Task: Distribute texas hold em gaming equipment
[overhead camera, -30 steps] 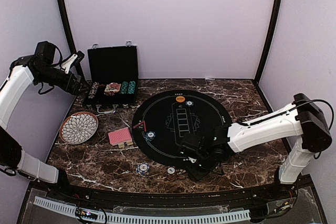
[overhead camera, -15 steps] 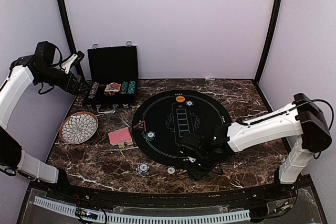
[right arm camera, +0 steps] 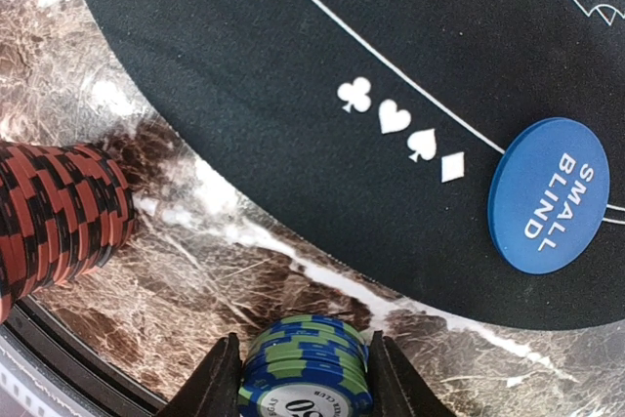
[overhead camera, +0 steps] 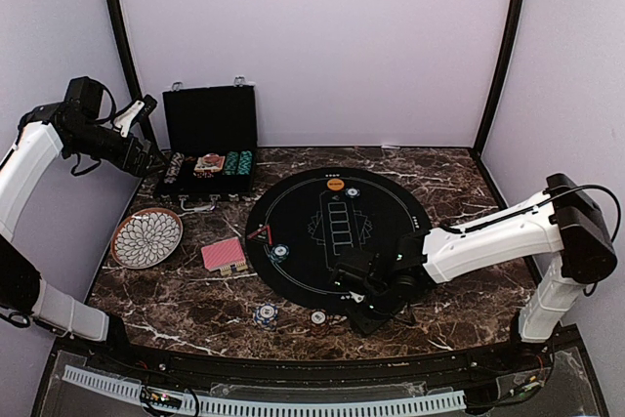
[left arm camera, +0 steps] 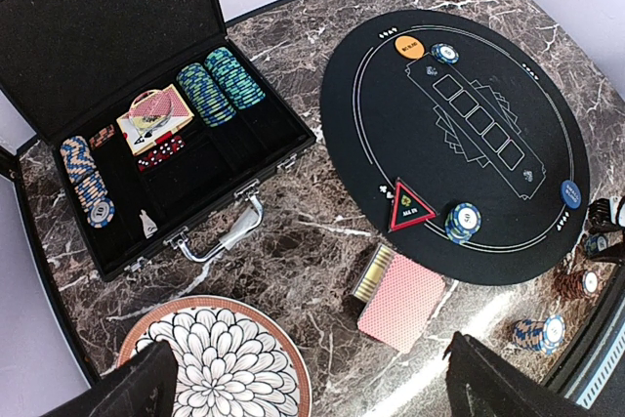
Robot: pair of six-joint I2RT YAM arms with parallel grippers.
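Observation:
My right gripper (overhead camera: 363,298) is low at the near edge of the black round mat (overhead camera: 322,204), shut on a stack of blue-and-green striped chips (right arm camera: 305,374) over the marble. A red-and-black chip stack (right arm camera: 59,212) stands to its left. A blue "SMALL BLIND" button (right arm camera: 547,194) lies on the mat. Red-backed cards (overhead camera: 223,255) lie left of the mat. A blue chip stack (overhead camera: 279,251) and a red triangle marker (left arm camera: 412,207) are on the mat's left part. An orange button (overhead camera: 335,184) is at its far edge. My left gripper (left arm camera: 312,399) is open and empty, high above the plate.
An open black case (overhead camera: 209,140) with chip rows, cards and dice stands at the back left. A white petal-pattern plate (overhead camera: 146,237) lies in front of it. Another blue chip stack (overhead camera: 264,314) sits near the table's front edge.
My right gripper has edged very slightly toward the mat with the chips in it. The left arm has not moved.

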